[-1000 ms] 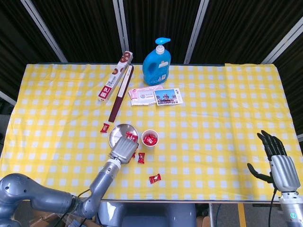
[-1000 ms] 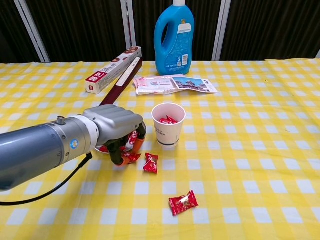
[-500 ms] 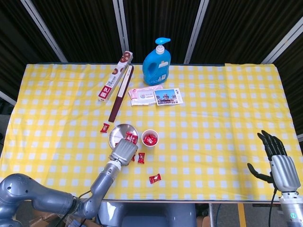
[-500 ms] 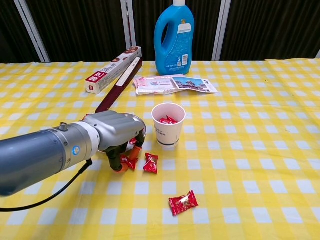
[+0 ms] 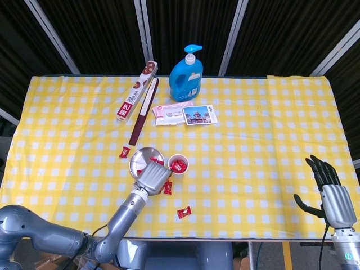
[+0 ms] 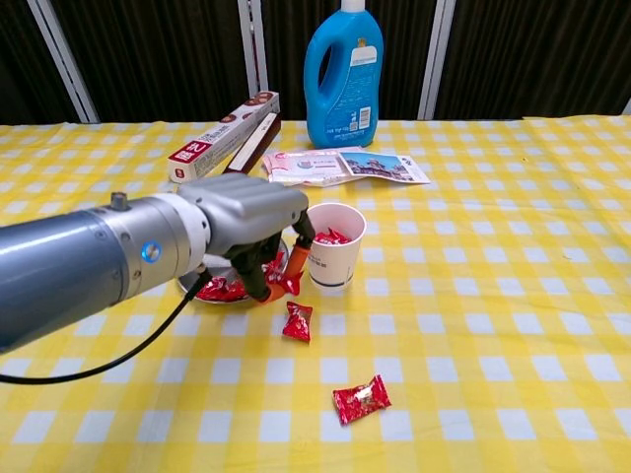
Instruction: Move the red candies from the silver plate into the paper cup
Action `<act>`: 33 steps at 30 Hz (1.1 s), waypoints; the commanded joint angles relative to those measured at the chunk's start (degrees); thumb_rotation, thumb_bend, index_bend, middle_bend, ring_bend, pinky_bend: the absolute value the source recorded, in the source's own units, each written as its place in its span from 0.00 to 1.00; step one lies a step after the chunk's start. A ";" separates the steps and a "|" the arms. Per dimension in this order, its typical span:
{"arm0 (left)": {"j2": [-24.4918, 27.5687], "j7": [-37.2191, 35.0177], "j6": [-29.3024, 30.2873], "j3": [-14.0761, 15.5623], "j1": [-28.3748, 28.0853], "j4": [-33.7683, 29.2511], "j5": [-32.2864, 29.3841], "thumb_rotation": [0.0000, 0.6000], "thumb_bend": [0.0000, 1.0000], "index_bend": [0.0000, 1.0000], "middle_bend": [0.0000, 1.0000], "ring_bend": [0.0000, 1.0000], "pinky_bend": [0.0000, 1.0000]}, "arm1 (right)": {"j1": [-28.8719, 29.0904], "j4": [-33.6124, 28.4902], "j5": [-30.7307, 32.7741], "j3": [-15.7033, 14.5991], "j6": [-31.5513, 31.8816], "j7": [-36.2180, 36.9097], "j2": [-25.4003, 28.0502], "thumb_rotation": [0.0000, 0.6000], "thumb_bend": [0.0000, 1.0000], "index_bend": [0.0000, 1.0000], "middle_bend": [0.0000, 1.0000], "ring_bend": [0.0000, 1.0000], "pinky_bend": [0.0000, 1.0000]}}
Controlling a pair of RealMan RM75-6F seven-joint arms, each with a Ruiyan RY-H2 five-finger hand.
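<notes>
Left hand [image 6: 258,229] beside the paper cup [image 6: 331,244], fingers [image 6: 279,279] curled around a red candy [image 6: 288,284] at the silver plate [image 5: 140,160] edge. Candies appear light and crinkly-wrapped; pinch the twisted ends. Right hand [image 5: 332,194] idle, fingers spread, holding nothing.

Silver plate [image 5: 138,159]: round, shiny, flat on yellow checked cloth, left of cup, partly hidden by hand. Red candies [image 6: 219,290]: wrapped, a few on plate. Paper cup [image 6: 331,244]: white, upright, just right of plate, red candies inside [image 6: 330,236]. Candy held in left hand [image 6: 248,223] fingertips, just left of cup.
</notes>
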 commanded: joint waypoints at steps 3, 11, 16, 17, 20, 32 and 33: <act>0.91 -1.04 1.21 -4.24 -1.53 -1.32 2.00 1.00 0.44 0.58 1.00 1.00 1.00 | 0.01 0.00 0.03 0.02 -0.01 0.08 -0.01 1.00 0.36 0.00 0.00 0.00 0.00; -2.17 1.62 -0.95 -7.89 -5.96 4.93 -2.41 1.00 0.42 0.56 1.00 1.00 1.00 | 0.04 0.04 0.24 0.15 -0.06 0.60 0.14 1.00 0.36 0.00 0.00 0.00 0.00; -4.41 2.09 -2.27 -8.89 -8.02 9.19 -4.10 1.00 0.41 0.55 1.00 1.00 1.00 | -0.02 0.02 0.47 0.32 0.06 1.30 0.42 1.00 0.36 0.00 0.00 0.00 0.00; -4.82 2.11 -2.51 -9.10 -8.40 10.00 -4.42 1.00 0.38 0.53 1.00 1.00 1.00 | 0.00 0.07 0.51 0.34 0.02 1.34 0.45 1.00 0.36 0.00 0.00 0.00 0.00; -5.31 2.72 -3.02 -9.29 -9.21 11.14 -5.67 1.00 0.30 0.50 1.00 1.00 1.00 | 0.03 0.09 0.58 0.35 -0.10 1.37 0.49 1.00 0.36 0.00 0.00 0.00 0.00; 0.03 2.27 -1.46 -5.15 -6.99 2.47 -4.48 1.00 0.25 0.47 1.00 1.00 1.00 | 0.01 0.11 0.72 0.36 -0.13 0.72 0.26 1.00 0.36 0.00 0.00 0.00 0.00; 1.57 1.64 -3.26 -3.47 -6.65 0.55 -2.07 1.00 0.24 0.46 1.00 1.00 1.00 | 0.05 0.10 0.82 0.33 -0.31 0.50 0.19 1.00 0.36 0.00 0.00 0.00 0.00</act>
